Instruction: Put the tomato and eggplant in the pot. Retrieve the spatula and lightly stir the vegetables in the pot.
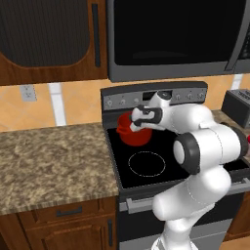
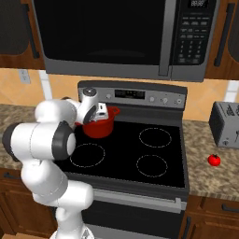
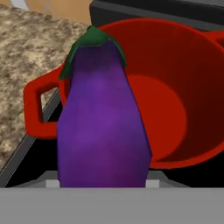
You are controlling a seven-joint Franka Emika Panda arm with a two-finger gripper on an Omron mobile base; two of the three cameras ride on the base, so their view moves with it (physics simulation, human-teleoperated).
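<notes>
Eggplant hanging right over the pot's near rim

The hand [image 1: 133, 126] is clamped on the eggplant [image 3: 103, 118], whose long axis points out along the fingers, stem end over the empty pot [image 3: 175, 100] on the stove's back-left burner. The tomato [image 2: 214, 160] sits well apart on the right worktop [image 2: 205, 175].

Black glass-top stove [image 2: 135, 154] with four ringed burners, grey control panel [image 2: 140, 96] at its far edge, dark microwave [image 2: 121, 37] above, speckled granite counter [image 1: 49, 161] to the left, wooden cabinets [image 1: 53, 44], tan tiled wall [image 1: 73, 102], silver toaster [image 2: 225, 123] far right.
</notes>
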